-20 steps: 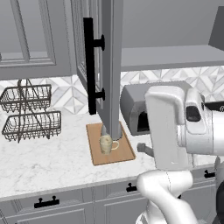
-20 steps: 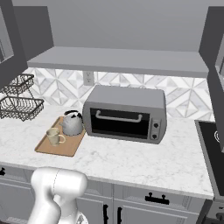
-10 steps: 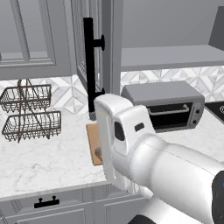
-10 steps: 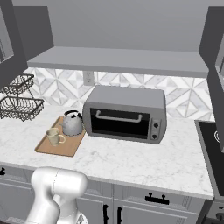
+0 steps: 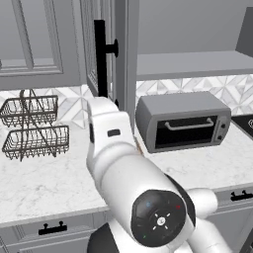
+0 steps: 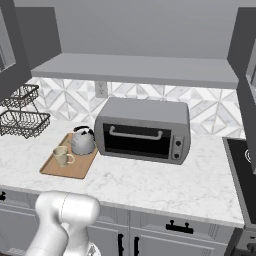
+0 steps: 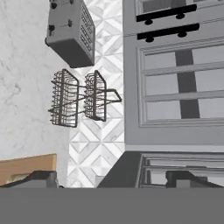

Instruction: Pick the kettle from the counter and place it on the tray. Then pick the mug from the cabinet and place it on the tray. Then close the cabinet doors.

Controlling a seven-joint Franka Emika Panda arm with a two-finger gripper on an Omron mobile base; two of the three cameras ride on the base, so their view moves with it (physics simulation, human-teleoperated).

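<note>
At the desk's (image 6: pixel 150 185) left end we see the wire baskets (image 6: pixel 20 117), then the tray (image 6: pixel 75 170) near the front edge, carrying the mug (image 6: pixel 62 156) and, just behind it, the kettle (image 6: pixel 82 141). The toaster oven (image 6: pixel 143 130) stands right of the tray (close beside the kettle). Our end effector (image 7: pixel 111 179) stands wide open, empty, before a cabinet door (image 7: pixel 175 85).

We see the white marble surface (image 6: pixel 150 182) carrying the wooden tray (image 6: pixel 75 169) at left, the grey toaster oven (image 6: pixel 144 131) just beside it, and dark wire baskets (image 6: pixel 20 117) by the backsplash. The kettle (image 6: pixel 82 140) and mug (image 6: pixel 62 156) stand on the tray.
</note>
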